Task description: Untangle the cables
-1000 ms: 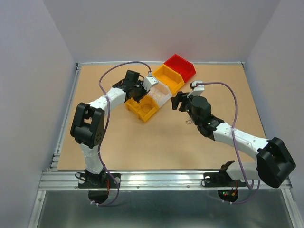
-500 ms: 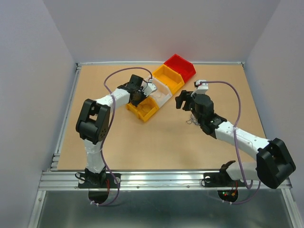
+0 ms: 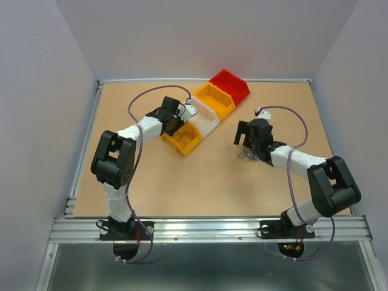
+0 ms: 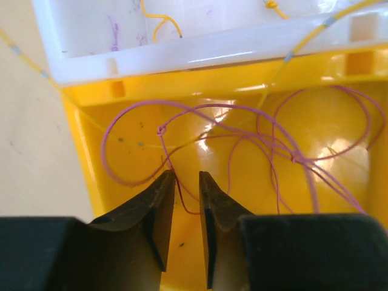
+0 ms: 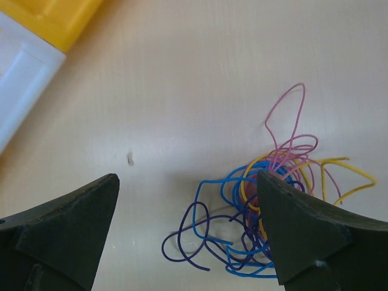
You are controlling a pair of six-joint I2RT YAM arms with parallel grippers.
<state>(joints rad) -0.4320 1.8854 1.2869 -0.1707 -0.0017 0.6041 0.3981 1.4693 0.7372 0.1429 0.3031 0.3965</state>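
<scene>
The cables lie in three places. A wad of blue, purple, yellow and pink wires (image 5: pixel 250 193) rests on the table, seen as a small clump (image 3: pixel 248 154) in the top view. My right gripper (image 5: pixel 187 179) hangs wide open just above it, its right finger covering part of the wad. Loose pink wires (image 4: pixel 242 112) lie looped in the near yellow bin (image 4: pixel 82 142). My left gripper (image 4: pixel 187 177) hovers inside that bin, open by a narrow gap. One pink strand runs through the gap without being pinched.
Four bins stand in a diagonal row: the near yellow one (image 3: pixel 185 139), a white one (image 3: pixel 204 120) holding yellow wire (image 4: pixel 162 21), an orange-yellow one (image 3: pixel 215 100) and a red one (image 3: pixel 230 85). The table's raised rim (image 3: pixel 91 139) borders the board.
My left gripper went from shut to slightly open over the yellow bin. The right arm folded back, and its gripper shifted right over the wad and opened wider.
</scene>
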